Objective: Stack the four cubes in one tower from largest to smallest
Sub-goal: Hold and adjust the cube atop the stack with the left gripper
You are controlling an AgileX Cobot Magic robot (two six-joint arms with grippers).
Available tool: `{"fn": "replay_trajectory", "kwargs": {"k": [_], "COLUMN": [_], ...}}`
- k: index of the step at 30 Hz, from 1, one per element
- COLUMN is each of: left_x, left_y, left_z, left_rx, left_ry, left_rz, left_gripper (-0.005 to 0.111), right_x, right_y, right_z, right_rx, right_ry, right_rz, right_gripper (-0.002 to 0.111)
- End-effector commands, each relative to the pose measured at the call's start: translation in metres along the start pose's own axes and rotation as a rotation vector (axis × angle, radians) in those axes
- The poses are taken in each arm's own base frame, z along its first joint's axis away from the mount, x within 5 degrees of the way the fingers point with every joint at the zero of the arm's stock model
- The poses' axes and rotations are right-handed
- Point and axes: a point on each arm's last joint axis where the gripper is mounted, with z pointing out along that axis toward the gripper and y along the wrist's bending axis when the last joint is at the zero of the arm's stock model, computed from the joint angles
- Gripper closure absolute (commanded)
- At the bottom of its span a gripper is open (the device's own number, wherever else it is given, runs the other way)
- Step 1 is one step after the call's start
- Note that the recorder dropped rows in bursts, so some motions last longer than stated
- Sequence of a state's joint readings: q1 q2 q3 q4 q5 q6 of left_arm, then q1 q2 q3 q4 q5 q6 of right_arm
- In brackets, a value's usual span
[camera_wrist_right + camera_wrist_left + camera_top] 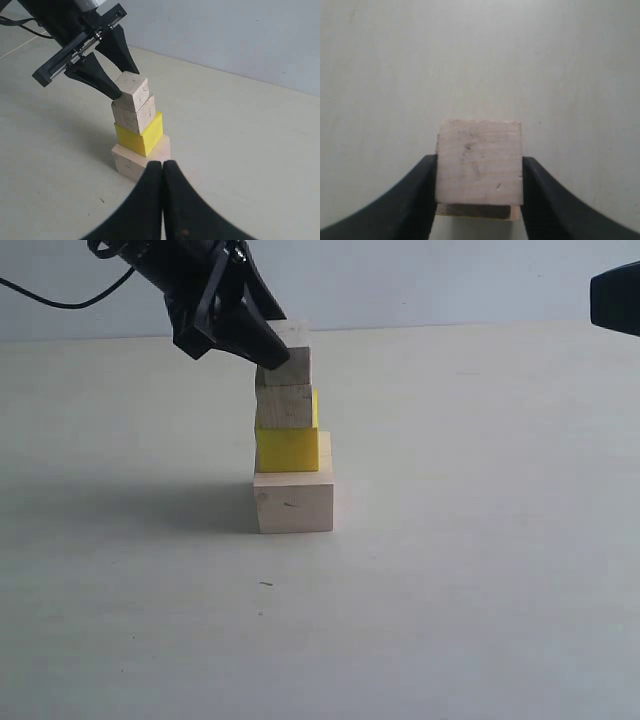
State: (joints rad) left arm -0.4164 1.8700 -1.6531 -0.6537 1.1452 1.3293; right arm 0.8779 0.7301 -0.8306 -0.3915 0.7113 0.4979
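Left pincer [480,170] clamped on the smallest cube [290,367] atop the tower [290,450]; right pincer [163,169] closed, empty.

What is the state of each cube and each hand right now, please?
Large cube, on the table, tower's base.
Yellow cube, stacked on the large cube.
Small cube, stacked on the yellow cube.
Top cube, resting on the small cube, gripped.
Left hand, shut on the top cube.
Right hand, shut, empty.

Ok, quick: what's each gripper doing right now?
Left gripper: closed on the smallest cube, which sits on top of the tower.
Right gripper: shut, holding nothing.
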Motion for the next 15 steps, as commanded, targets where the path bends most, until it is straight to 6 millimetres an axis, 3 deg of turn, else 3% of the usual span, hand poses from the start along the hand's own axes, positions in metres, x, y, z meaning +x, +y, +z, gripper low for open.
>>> {"fn": "replay_trajectory", "kwargs": {"k": [1, 15], "left_x": [-0.0029, -0.0061], "left_y": [-0.0005, -0.0031], "left_z": [-0.003, -0.01], "left_rx": [-0.005, -0.021], "left_ry": [-0.004, -0.005], "left_rz": [0.012, 0.026], "left_gripper": [0.107, 0.107], "right_x": [0.0007, 0.0013], "right_y": [-0.0001, 0.0007], "right_z": [-0.0011, -0.0011], "right_rx": [-0.005, -0.014], "right_ry": [-0.01, -0.003], "right_rz": [-0.001, 0.012], "right_gripper": [0.108, 0.108]}}
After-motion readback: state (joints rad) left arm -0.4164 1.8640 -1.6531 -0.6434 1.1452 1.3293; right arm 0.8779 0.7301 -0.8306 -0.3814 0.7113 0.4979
